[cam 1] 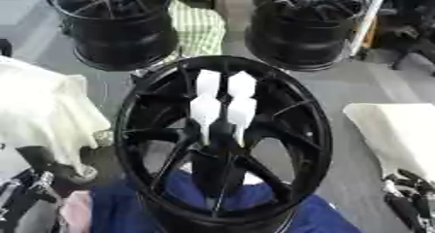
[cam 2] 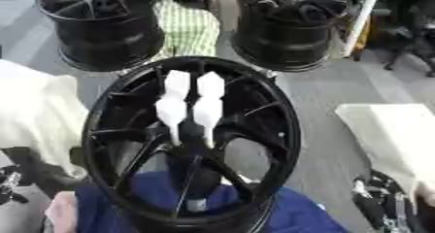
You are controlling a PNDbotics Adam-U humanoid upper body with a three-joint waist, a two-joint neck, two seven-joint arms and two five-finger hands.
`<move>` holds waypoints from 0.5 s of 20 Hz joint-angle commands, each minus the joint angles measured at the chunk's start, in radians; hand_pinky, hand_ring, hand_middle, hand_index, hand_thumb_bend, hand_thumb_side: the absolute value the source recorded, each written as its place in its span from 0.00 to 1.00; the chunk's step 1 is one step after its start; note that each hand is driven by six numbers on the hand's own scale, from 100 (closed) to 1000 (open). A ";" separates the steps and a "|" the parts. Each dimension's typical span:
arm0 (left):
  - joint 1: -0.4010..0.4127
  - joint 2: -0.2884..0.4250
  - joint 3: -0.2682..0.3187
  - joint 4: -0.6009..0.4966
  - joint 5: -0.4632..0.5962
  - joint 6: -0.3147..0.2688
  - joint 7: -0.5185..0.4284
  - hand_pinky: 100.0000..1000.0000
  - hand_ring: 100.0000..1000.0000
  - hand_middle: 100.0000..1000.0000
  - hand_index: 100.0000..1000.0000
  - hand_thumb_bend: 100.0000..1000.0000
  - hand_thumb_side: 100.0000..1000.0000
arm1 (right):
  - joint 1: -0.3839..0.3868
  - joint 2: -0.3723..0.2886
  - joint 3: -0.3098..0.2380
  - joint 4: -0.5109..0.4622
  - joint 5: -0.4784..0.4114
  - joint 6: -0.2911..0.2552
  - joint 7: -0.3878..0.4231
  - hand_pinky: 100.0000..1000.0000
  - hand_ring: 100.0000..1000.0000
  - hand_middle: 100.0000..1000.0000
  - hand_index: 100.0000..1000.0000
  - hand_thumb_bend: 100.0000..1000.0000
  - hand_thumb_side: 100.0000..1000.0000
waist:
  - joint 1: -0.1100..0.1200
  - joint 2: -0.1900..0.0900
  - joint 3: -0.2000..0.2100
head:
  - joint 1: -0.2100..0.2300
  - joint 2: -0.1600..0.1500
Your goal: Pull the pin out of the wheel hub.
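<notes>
The black wheel hub [cam 1: 223, 140] stands rim-up on blue cloth [cam 1: 127, 205], four white pins [cam 1: 223, 106] rising from its centre. The right hand [cam 1: 408, 198] hangs low, right of the rim; the left hand [cam 1: 25, 188] sits low on the left. I cannot tell either hand's fingers. Reaching between the spokes risks snagging fingers or tipping the hub.

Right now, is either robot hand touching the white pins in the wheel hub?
Apart. In the left eye view the left hand and right hand sit at the lower corners, far from the white pins standing in the wheel hub.
</notes>
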State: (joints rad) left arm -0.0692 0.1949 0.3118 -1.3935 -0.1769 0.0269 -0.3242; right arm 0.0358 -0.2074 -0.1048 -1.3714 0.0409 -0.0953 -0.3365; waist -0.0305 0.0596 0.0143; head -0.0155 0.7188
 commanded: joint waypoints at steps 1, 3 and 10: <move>-0.006 0.022 0.002 -0.012 0.000 -0.001 0.001 0.44 0.68 0.52 0.75 0.00 0.51 | -0.007 -0.017 -0.005 -0.012 0.002 -0.003 0.000 0.51 0.46 0.56 0.77 0.00 0.21 | 0.002 -0.014 0.000 | 0.001 -0.009; -0.005 0.023 0.003 -0.012 -0.001 0.000 0.002 0.44 0.68 0.52 0.75 0.00 0.51 | -0.008 -0.016 -0.005 -0.013 0.002 -0.003 0.000 0.51 0.46 0.55 0.77 0.00 0.21 | 0.002 -0.014 -0.001 | 0.002 -0.009; -0.005 0.023 0.002 -0.013 0.000 -0.001 0.001 0.44 0.68 0.52 0.75 0.00 0.51 | -0.008 -0.016 -0.005 -0.014 0.002 -0.003 0.000 0.51 0.46 0.56 0.77 0.00 0.21 | 0.002 -0.013 0.000 | 0.002 -0.006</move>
State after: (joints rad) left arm -0.0692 0.1949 0.3118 -1.3935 -0.1769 0.0269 -0.3242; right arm 0.0358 -0.2074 -0.1048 -1.3714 0.0409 -0.0953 -0.3365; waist -0.0305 0.0595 0.0143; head -0.0128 0.7188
